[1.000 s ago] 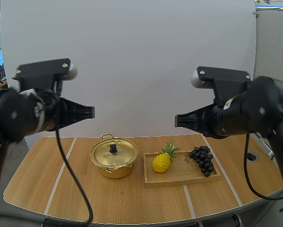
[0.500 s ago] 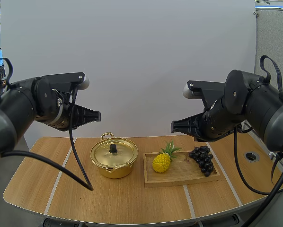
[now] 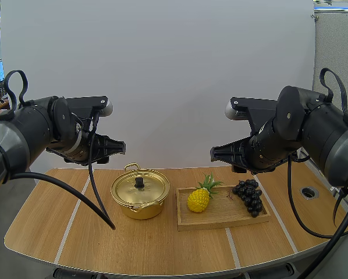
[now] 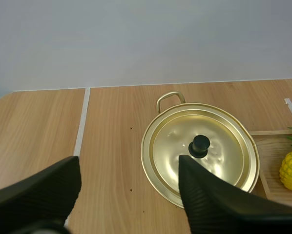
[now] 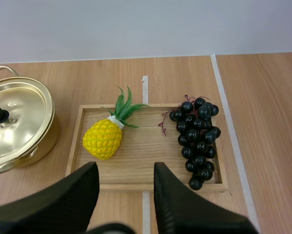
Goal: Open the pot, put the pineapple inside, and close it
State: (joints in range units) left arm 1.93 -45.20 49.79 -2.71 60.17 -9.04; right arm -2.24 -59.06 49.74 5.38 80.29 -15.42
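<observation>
A gold pot (image 3: 140,197) stands left of centre on the table with its lid (image 4: 224,146) on, black knob (image 3: 139,182) upward. To its right a yellow pineapple (image 3: 199,199) lies on a wooden tray (image 3: 220,224). My left gripper (image 3: 119,148) hangs open in the air above and left of the pot; in the left wrist view its fingers (image 4: 53,190) stand wide apart over the pot. My right gripper (image 3: 215,154) hangs open high over the tray, holding nothing; the pineapple (image 5: 103,139) lies beyond its fingers (image 5: 185,204).
Black grapes (image 3: 249,196) lie on the tray's right half, beside the pineapple. A round hole (image 3: 309,192) sits in the table near its right edge. Bare wood lies in front of the pot and tray.
Both grippers have gone from shut to open. The left arm has come down and forward toward the pot; the right arm has swung in over the tray.
</observation>
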